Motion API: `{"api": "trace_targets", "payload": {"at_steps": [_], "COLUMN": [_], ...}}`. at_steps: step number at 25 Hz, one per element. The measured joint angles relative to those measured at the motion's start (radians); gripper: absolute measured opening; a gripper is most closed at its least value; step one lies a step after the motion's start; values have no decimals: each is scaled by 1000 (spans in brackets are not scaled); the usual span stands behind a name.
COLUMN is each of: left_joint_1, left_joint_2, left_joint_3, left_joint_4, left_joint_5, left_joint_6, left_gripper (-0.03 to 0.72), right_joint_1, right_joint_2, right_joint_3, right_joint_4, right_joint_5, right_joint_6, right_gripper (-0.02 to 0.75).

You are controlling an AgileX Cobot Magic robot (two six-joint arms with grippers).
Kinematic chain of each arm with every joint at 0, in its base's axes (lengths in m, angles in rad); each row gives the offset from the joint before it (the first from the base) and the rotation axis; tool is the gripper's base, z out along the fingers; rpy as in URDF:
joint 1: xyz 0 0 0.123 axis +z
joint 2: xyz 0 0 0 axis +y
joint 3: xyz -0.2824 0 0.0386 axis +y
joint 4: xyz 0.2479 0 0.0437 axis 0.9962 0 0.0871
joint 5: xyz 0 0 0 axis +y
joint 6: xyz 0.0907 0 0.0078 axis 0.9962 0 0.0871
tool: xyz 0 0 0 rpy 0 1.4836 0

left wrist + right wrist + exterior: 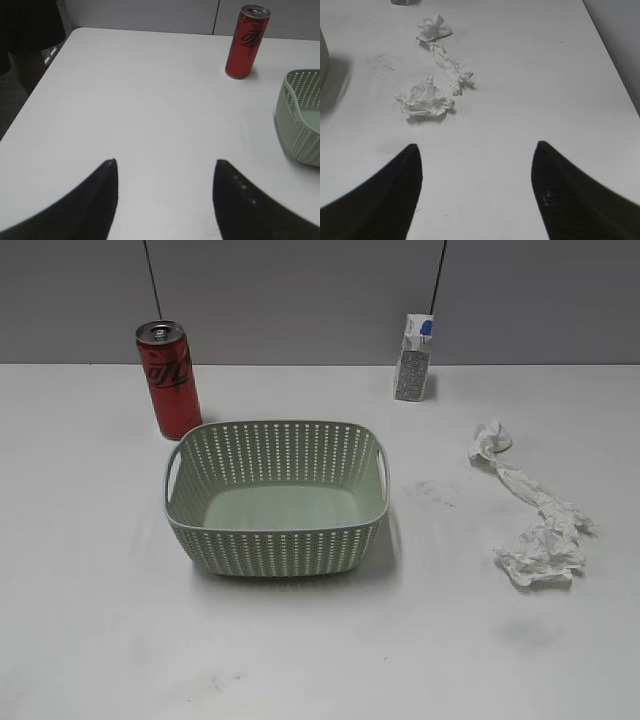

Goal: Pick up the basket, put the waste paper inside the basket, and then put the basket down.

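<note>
The pale sage-green basket point(276, 540) stands upright and empty in the middle of the white table; its left end shows at the right edge of the left wrist view point(300, 120). The waste paper point(535, 510), a long twisted white strip with a crumpled wad at its near end, lies on the table to the basket's right; it also shows in the right wrist view point(432, 75). My left gripper point(165, 162) is open and empty over bare table, left of the basket. My right gripper point(476, 146) is open and empty, short of the paper. Neither gripper shows in the exterior view.
A red soda can point(169, 380) stands behind the basket's left corner, also seen in the left wrist view point(246, 42). A small white-grey carton with a blue cap point(414, 358) stands at the back. The table's left edge point(30, 105) and right edge point(615, 60) are near.
</note>
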Motion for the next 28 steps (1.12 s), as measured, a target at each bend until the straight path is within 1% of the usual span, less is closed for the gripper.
{"api": "trace_targets", "payload": {"at_steps": [15,18,23,25,28], "left_joint_1": [0,0,-2,-19,-85], "left_joint_2": [2,39,197,262,329], "left_joint_3": [0,-13,-40,-57,-78], "left_joint_4": [-2,-25,-103,-132,-151], "left_joint_5": [0,-28,-147,-190,-259], "left_joint_6": [0,0,0,1,1], "left_gripper": [458,458,458,458,458], "right_joint_1": [0,0,0,0,0], "right_joint_2": [0,0,0,0,0], "right_joint_3": [0,0,0,0,0], "right_joint_4": [4,6,7,7,7], "right_joint_5": [0,0,0,0,0], "right_joint_6": [0,1,1,1,0], "right_gripper": [519,519,519,519,519]}}
